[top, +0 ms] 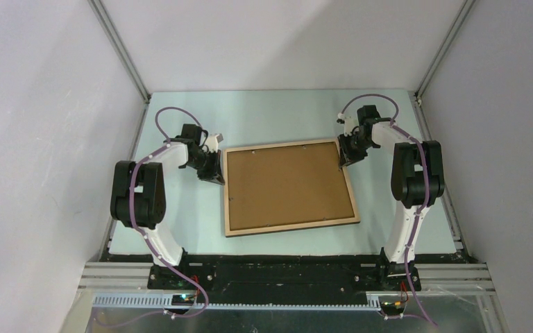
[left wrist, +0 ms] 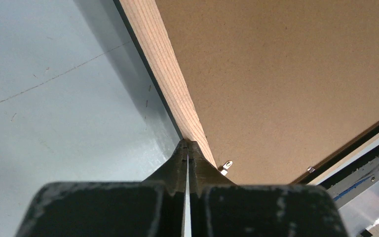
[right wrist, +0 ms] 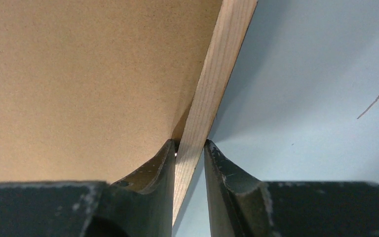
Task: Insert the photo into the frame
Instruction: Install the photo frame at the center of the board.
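Note:
The frame (top: 291, 225) lies back up on the table, its light wood rails around a brown backing board (top: 288, 184). The photo is hidden. My left gripper (top: 216, 177) is shut with nothing in it. In the left wrist view its tips (left wrist: 187, 143) rest against the outer side of the frame's left rail (left wrist: 163, 64). My right gripper (top: 342, 164) sits at the frame's far right corner. In the right wrist view it (right wrist: 190, 143) straddles the right rail (right wrist: 222, 64), one finger on the board side and one on the table side, both touching the wood.
Small metal tabs (left wrist: 226, 165) stick out over the backing board (left wrist: 286, 74) near the left rail. The pale green table (top: 277, 114) is walled in by white panels at the back and both sides.

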